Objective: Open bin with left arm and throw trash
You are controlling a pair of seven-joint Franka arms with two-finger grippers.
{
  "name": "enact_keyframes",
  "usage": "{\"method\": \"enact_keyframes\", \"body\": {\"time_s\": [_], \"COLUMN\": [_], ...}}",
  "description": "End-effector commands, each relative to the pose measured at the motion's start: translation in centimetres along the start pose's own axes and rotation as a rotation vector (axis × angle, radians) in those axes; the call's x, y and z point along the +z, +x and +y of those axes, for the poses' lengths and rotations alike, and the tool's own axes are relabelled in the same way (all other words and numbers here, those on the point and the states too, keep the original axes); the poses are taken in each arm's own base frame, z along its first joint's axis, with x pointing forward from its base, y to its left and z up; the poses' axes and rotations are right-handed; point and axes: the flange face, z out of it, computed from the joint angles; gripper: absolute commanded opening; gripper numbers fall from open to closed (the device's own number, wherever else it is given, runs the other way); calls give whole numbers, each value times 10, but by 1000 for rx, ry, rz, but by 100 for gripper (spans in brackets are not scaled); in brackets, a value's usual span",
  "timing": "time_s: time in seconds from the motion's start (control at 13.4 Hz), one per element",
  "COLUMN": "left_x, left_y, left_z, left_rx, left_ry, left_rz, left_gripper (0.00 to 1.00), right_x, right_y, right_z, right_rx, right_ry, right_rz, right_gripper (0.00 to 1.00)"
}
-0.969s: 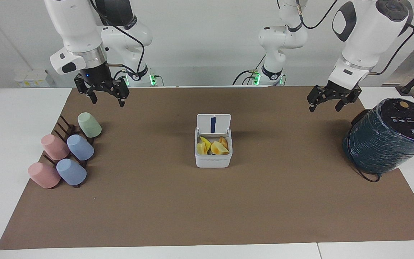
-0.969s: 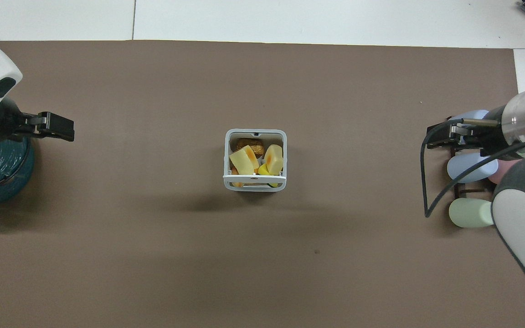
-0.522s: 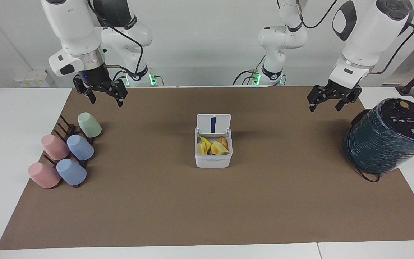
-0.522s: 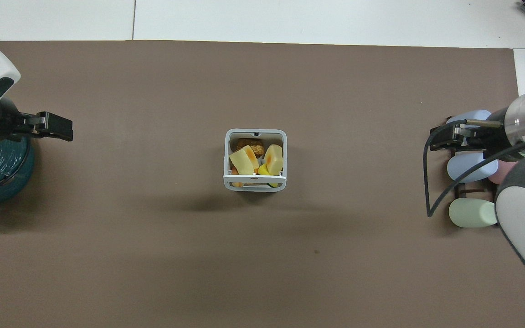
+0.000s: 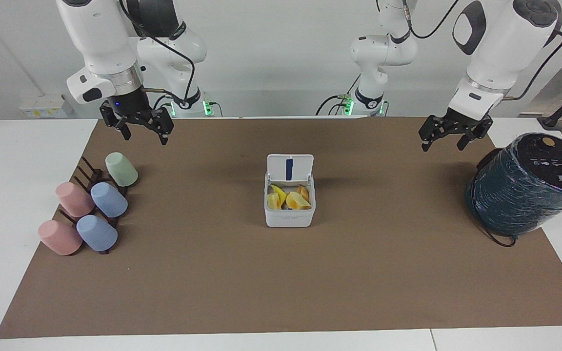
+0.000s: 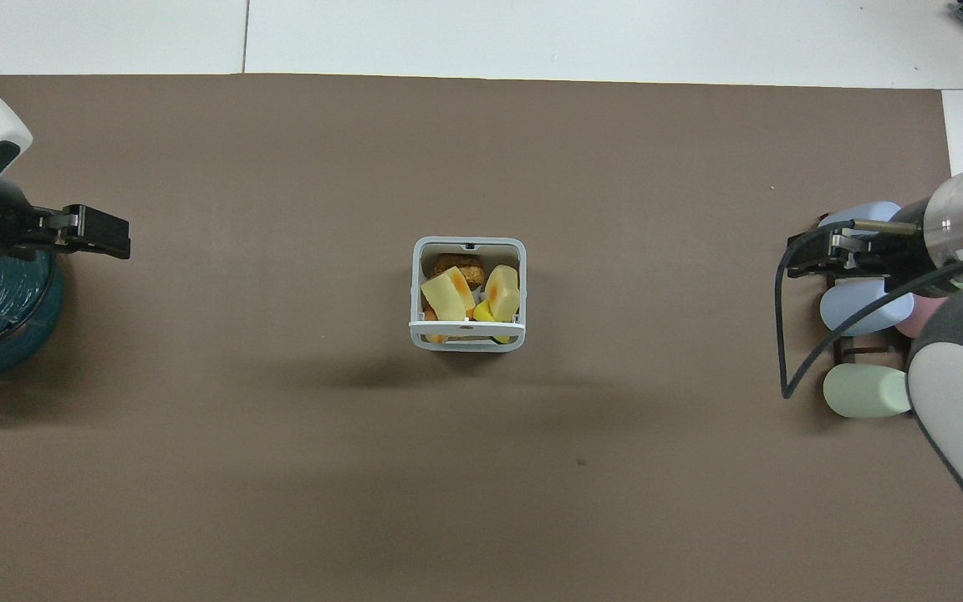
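Standing at the middle of the brown mat (image 5: pixel 281 273), well away from every bench edge, the bin (image 5: pixel 289 214) has its lid (image 5: pixel 290 167) swung upright on the side nearer the robots, blue strip showing. The trash (image 5: pixel 291 197) lies inside it, yellow-orange chunks piled to about rim height. By this layout the task looks essentially finished.

The left gripper (image 5: pixel 449 138) hangs over the mat near the corner at the left arm's end, close to the dark teal cylinder (image 5: pixel 527 184), fingers spread and holding nothing. The right gripper (image 5: pixel 140 129) hangs over the mat toward the right arm's end, above the rack of pastel cups (image 5: pixel 90 204), also spread and empty. Both arms appear to be waiting.

Risks from here are small but real. The left arm sits close to the leaning cylinder, so a careless swing could knock it. If the lid were pushed down, a chunk riding high might jam it, or the light bin could slide or tip.
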Motion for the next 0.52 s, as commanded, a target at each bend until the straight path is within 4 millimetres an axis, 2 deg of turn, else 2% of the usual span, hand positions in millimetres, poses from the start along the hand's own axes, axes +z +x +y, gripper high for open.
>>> {"method": "enact_keyframes", "body": {"time_s": [0.0, 0.45], "left_x": [-3, -3], "left_y": [-9, -9], "left_z": [4, 0], "left_rx": [15, 12], "left_ry": [23, 25], "left_rz": [-1, -1], "left_gripper": [100, 100], "right_x": [0, 0], "right_y": [-2, -2], "right_z": [5, 5], "right_rx": [-13, -13], "right_ry": [13, 13], "right_rz": [-4, -4], "right_gripper": [100, 100]}}
